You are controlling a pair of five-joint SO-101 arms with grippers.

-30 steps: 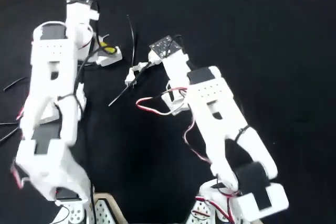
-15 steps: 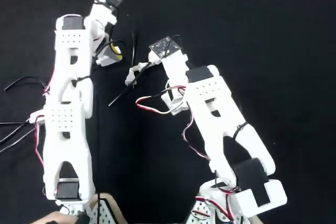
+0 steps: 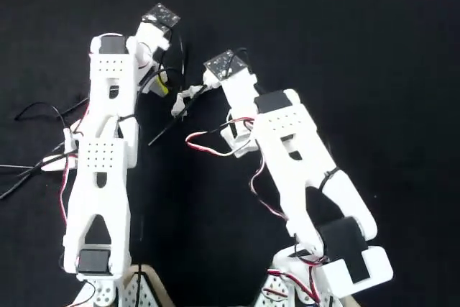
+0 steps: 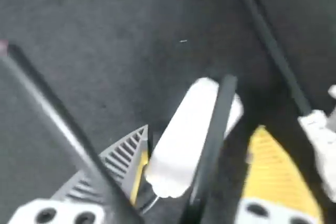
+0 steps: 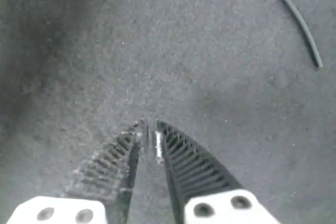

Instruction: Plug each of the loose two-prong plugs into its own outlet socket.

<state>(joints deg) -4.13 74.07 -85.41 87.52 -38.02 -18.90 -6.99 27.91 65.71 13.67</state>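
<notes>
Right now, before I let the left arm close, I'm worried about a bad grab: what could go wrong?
The white plug lies between the spread fingers of the left gripper, with a black cable across it. Closing could pinch the cable too, or twist the plug askew. The loose wire on the table beside the arms might also snag.

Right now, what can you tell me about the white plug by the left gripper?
The white plug is a smooth, rounded, longish piece that looks like plastic. It lies tilted between the spread fingers of the left gripper, its side against the grey ribbed finger, with the yellow finger across from it. A black cable runs over its front. A thin metal bit pokes from one end. Black cloth lies beneath.
</notes>
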